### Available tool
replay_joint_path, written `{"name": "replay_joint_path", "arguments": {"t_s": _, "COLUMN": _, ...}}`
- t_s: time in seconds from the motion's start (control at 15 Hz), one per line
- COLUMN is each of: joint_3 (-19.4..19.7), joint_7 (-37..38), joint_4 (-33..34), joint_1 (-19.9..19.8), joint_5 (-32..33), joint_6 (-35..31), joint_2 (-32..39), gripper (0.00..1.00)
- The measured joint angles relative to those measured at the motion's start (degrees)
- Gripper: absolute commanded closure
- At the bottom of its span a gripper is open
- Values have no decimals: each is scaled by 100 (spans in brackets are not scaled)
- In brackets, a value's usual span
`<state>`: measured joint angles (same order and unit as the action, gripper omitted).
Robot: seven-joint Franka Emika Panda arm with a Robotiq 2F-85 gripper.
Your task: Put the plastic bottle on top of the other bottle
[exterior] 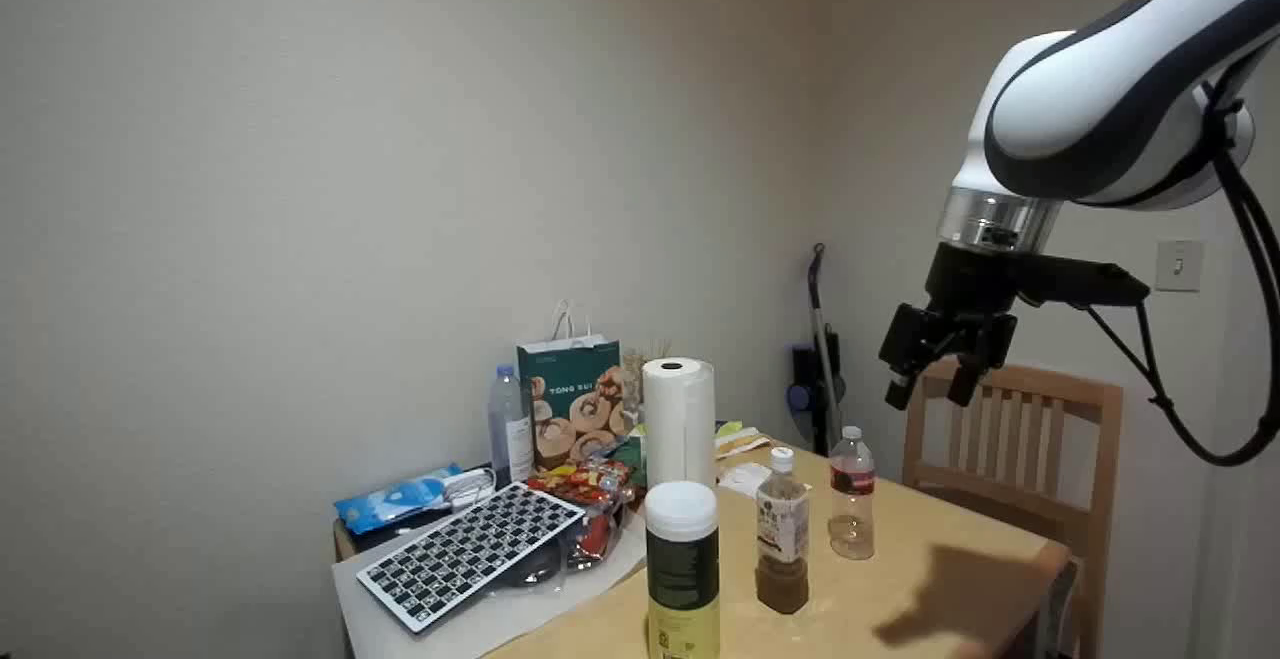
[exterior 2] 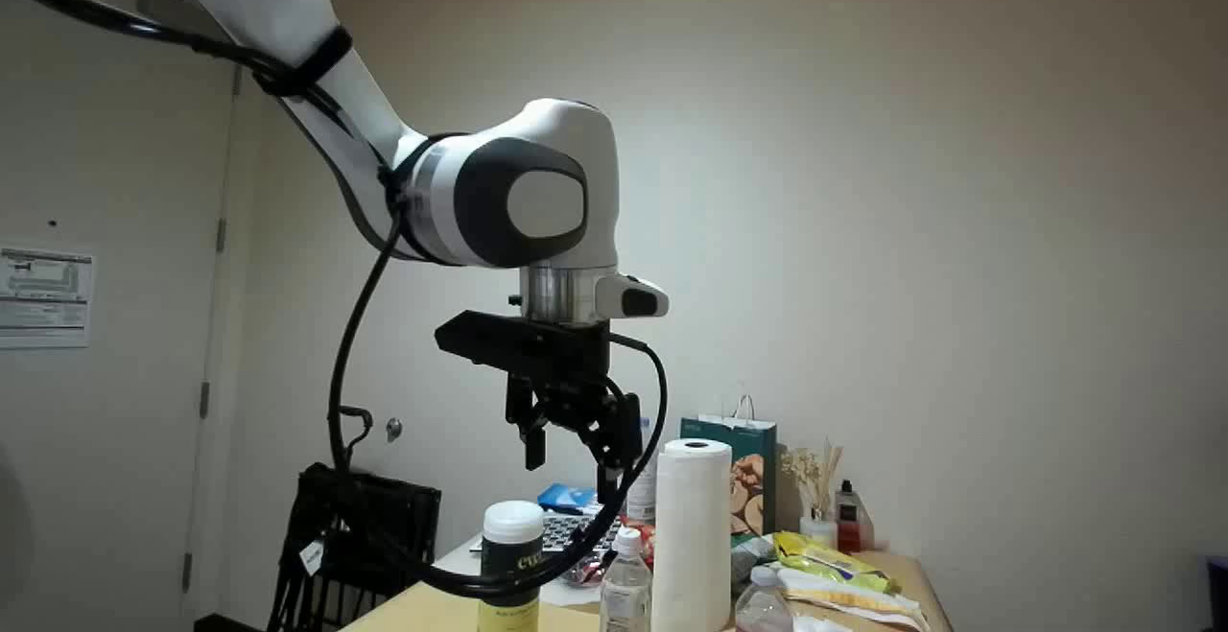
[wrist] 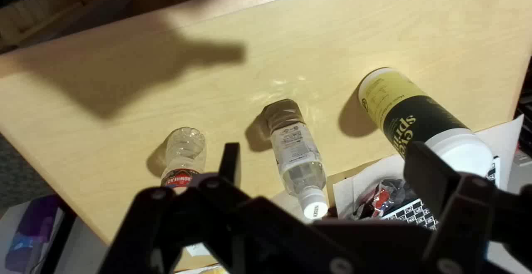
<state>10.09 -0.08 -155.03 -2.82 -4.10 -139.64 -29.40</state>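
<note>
As the plastic bottle (wrist: 184, 157) stands toward the left edge of the surface (wrist: 311, 45) in the wrist view, it could be tipped by a skewed descent; the middle bottle (wrist: 297, 153) clipped by the spread, empty tool (exterior: 930, 394); and, on the rightmost container, the first bottle toppled by off-centre placing.

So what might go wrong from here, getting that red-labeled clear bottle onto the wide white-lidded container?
The middle bottle stands between the clear bottle and the container, so the open hand might knock it in passing. The clear bottle's walls look thin and may buckle when gripped. Set off-center on the container's white lid, it could topple.
</note>
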Motion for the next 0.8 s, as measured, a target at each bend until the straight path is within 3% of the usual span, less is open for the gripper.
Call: {"name": "replay_joint_path", "arguments": {"t_s": 0.8, "joint_3": 96, "joint_7": -106, "joint_4": 114, "joint_1": -12, "joint_5": -7, "joint_6": -40, "joint_2": 286, "gripper": 0}}
